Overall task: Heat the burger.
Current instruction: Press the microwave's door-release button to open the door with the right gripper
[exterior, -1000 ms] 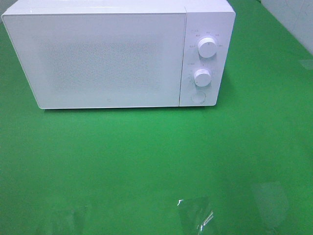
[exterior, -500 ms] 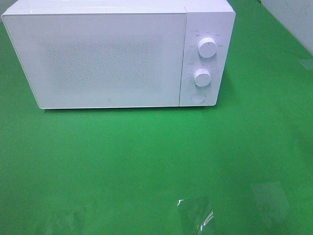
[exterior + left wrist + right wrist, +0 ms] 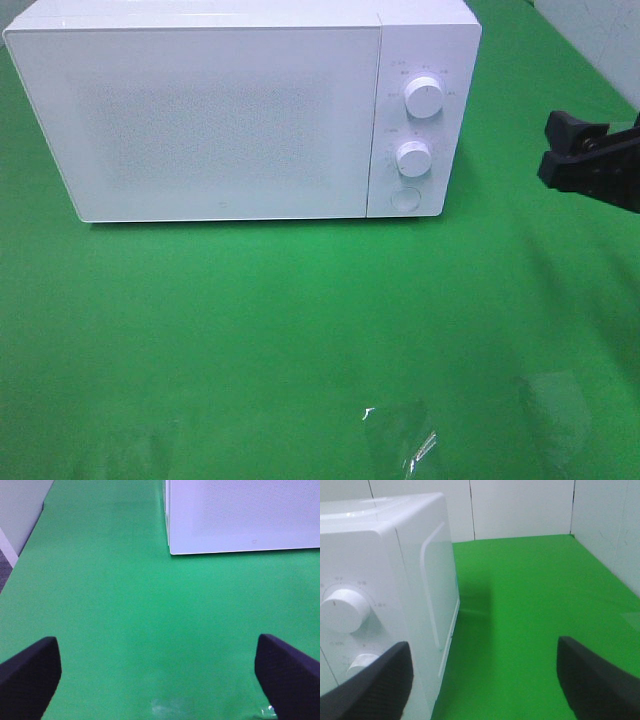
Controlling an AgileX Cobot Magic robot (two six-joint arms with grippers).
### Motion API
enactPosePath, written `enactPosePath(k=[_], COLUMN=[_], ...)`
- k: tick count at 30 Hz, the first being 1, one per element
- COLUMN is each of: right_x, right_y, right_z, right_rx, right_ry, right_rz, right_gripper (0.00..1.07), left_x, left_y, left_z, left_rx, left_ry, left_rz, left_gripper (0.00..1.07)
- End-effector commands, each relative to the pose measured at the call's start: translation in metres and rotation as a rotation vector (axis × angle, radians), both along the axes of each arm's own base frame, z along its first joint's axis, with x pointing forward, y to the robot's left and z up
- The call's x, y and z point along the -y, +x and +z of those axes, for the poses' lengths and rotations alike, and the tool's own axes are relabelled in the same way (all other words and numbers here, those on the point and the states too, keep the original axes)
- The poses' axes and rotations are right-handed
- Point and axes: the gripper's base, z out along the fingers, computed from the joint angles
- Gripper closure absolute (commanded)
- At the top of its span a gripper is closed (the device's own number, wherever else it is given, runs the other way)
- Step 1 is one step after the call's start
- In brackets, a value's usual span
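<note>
The white microwave (image 3: 200,120) sits shut in the upper left, the right gripper (image 3: 553,148) at the right edge and the left gripper (image 3: 157,652) both have fingers wide apart, and I cannot tell where the burger is.

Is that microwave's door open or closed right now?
Closed. The microwave door sits flush with the control panel beside it, and no gap shows along its edges.
</note>
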Motion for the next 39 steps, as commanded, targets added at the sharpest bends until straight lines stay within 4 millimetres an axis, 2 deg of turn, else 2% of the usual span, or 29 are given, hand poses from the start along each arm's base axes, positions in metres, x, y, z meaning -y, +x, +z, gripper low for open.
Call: enactPosePath(k=[1,2,4,5,11,12,18,20,22,23,24,25,26,27,28,29,31,32,33,34,35,36,38,39], right_x=[-0.007,-0.016,-0.021,-0.032,-0.052,-0.06,-0.073,-0.075,-0.076,-0.076,-0.076,-0.076,-0.076,-0.076,-0.076,-0.076,-0.076,-0.076,-0.077,-0.077,-0.078,-0.078,-0.078,-0.078], right_y=[-0.001,-0.003,-0.004,-0.008,-0.016,-0.019,-0.025,-0.026,-0.026,-0.026,-0.026,-0.026,-0.026,-0.026,-0.026,-0.026,-0.026,-0.026,-0.026,-0.026,-0.026,-0.026,-0.026,-0.026], right_z=[-0.003,-0.007,-0.009,-0.013,-0.023,-0.029,-0.042,-0.045,-0.047,-0.047,-0.047,-0.047,-0.048,-0.048,-0.048,-0.048,-0.048,-0.048,-0.048,-0.048,-0.048,-0.048,-0.048,-0.048], right_rx=[0.009,-0.005,-0.01,-0.024,-0.049,-0.059,-0.094,-0.113,-0.128,-0.128,-0.138,-0.138,-0.15,-0.15,-0.164,-0.164,-0.177,-0.177,-0.187,-0.187,-0.2,-0.2,-0.219,-0.219], right_ry=[-0.001,0.005,0.008,0.01,0.029,0.016,0.016,0.072,0.192,0.192,0.296,0.296,0.407,0.407,0.53,0.53,0.71,0.71,0.828,0.828,0.958,0.958,1.184,1.184], right_rz=[-0.033,-0.032,-0.03,-0.023,-0.028,-0.006,0.025,0.023,0.016,0.016,0.009,0.009,-0.002,-0.002,-0.015,-0.015,-0.031,-0.031,-0.038,-0.038,-0.041,-0.041,-0.06,-0.06], right_gripper=[0.31,0.31,0.31,0.31,0.31,0.31,0.31,0.31,0.32,0.32,0.35,0.35,0.38,0.38,0.42,0.42,0.52,0.52,0.59,0.59,0.67,0.67,0.85,0.85], left_x=[0.0,0.0,0.0,0.0,0.0,0.0,0.0,0.0,0.0,0.0,0.0,0.0,0.0,0.0,0.0,0.0,0.0,0.0,0.0,0.0,0.0,0.0,0.0,0.0], left_y=[-0.001,-0.001,-0.001,-0.001,-0.001,-0.001,-0.001,-0.001,-0.001,-0.001,-0.001,-0.001,-0.001,-0.001,-0.001,-0.001,-0.001,-0.001,-0.001,-0.001,-0.001,-0.001,-0.001,-0.001], left_z=[0.001,0.001,0.001,0.001,0.001,0.001,0.001,0.001,0.001,0.001,0.001,0.001,0.001,0.001,0.001,0.001,0.001,0.001,0.001,0.001,0.001,0.001,0.001,0.001], left_rx=[0.019,0.019,0.019,0.019,0.019,0.019,0.019,0.019,0.019,0.019,0.019,0.019,0.019,0.019,0.019,0.019,0.019,0.019,0.019,0.019,0.019,0.019,0.019,0.019], left_ry=[-0.007,-0.007,-0.007,-0.007,-0.007,-0.007,-0.007,-0.007,-0.007,-0.007,-0.007,-0.007,-0.007,-0.007,-0.007,-0.007,-0.007,-0.007,-0.007,-0.007,-0.007,-0.007,-0.007,-0.007], left_rz=[0.008,0.008,0.008,0.008,0.008,0.008,0.008,0.008,0.008,0.008,0.008,0.008,0.008,0.008,0.008,0.008,0.008,0.008,0.008,0.008,0.008,0.008,0.008,0.008], left_gripper=[0.09,0.09,0.09,0.09,0.09,0.09,0.09,0.09,0.09,0.09,0.09,0.09,0.09,0.09,0.09,0.09,0.09,0.09,0.09,0.09,0.09,0.09,0.09,0.09])
